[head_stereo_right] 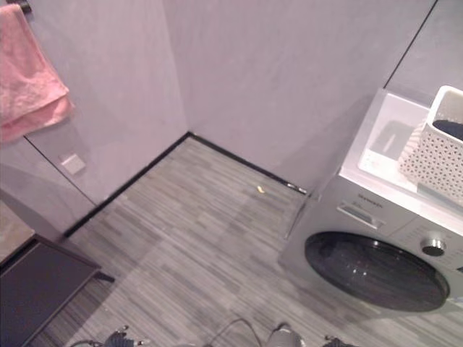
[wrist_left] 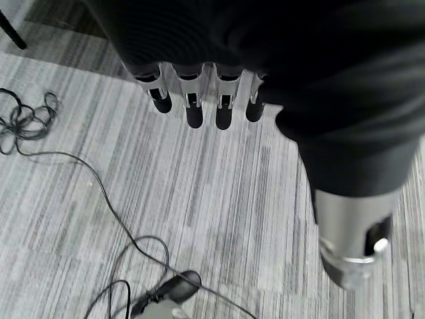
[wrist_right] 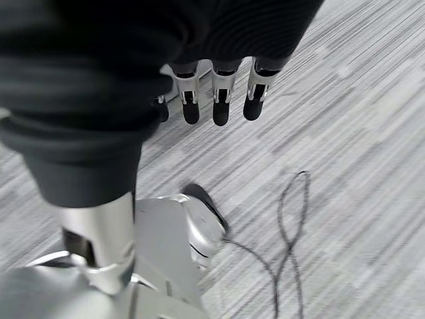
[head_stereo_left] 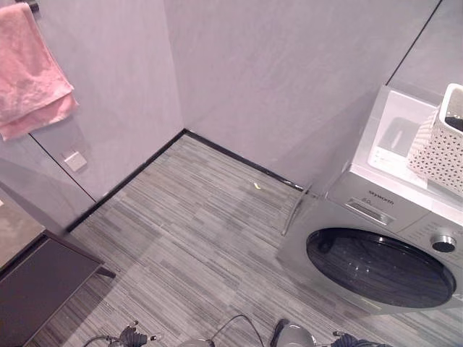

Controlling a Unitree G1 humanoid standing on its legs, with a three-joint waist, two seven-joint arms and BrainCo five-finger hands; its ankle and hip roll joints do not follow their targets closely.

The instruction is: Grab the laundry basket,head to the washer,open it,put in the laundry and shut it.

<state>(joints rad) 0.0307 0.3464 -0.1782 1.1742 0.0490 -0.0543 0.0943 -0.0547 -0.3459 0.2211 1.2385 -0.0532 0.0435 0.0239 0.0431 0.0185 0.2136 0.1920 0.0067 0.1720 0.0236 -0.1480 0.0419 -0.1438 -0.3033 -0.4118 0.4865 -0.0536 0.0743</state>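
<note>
The white laundry basket with small holes in its sides sat on top of the washer, toward the right end of the lid, and something dark showed inside its rim; the washer stood at the right against the grey wall, and its round dark glass door was shut; a silver knob sat above the door on the right, and a small drawer panel sat to the left of the knob; a flat white lid covered the top of the machine, just beside the basket. A pink towel hung on the wall at the far left, well apart from the washer; a small pale square plate was fixed to the wall below the towel; a dark cabinet stood in the lower left corner; the striped grey floor lay between the cabinet and the washer, and a tiny yellow scrap lay on it near the wall. The left hand hung over the striped floor in its own wrist view, with its fingers straight and loose and nothing in them, and its thumb apart from them; the right hand hung the same way in its wrist view, its fingers straight and holding nothing; both hands were far from the basket.
</note>
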